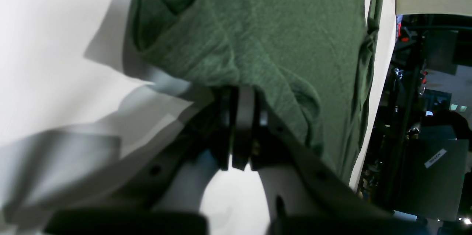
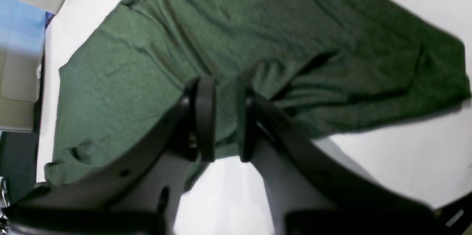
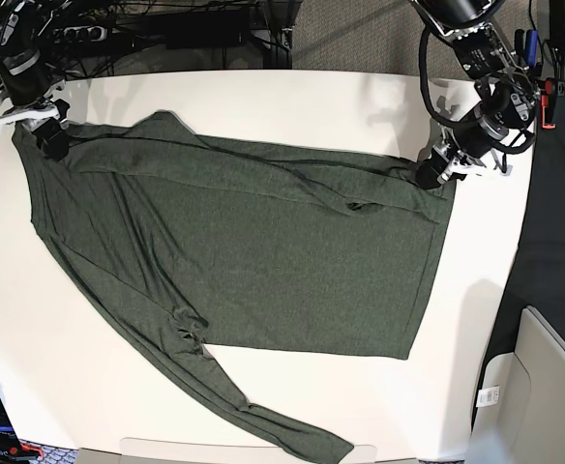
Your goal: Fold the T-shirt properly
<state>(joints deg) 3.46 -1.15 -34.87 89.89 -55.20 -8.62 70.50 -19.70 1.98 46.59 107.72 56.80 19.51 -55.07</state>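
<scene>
The left gripper (image 1: 239,131) has its 2 jaws pressed together at the edge of the T-shirt (image 3: 244,251); its wrist view shows the black pads meeting with no gap at the fabric's border, though whether cloth is actually pinched between them cannot be told. In the base view this gripper (image 3: 430,174) sits at the shirt's far right corner, near the table's right edge.

The right gripper (image 2: 223,117) stands partly open, and green fabric shows through the gap between its 2 fingers, but it is not clamped on the shirt. In the base view it (image 3: 50,140) hovers near the garment's far left corner.

The shirt lies spread on the white table (image 3: 263,97), covering most of its middle. Its long axis runs left to right across the base view, between the 2 grippers along the far edge. 1 long sleeve (image 3: 253,411) trails diagonally from the left side toward the near edge, its cuff close to the table's front rim. Shallow creases run across the body.
</scene>
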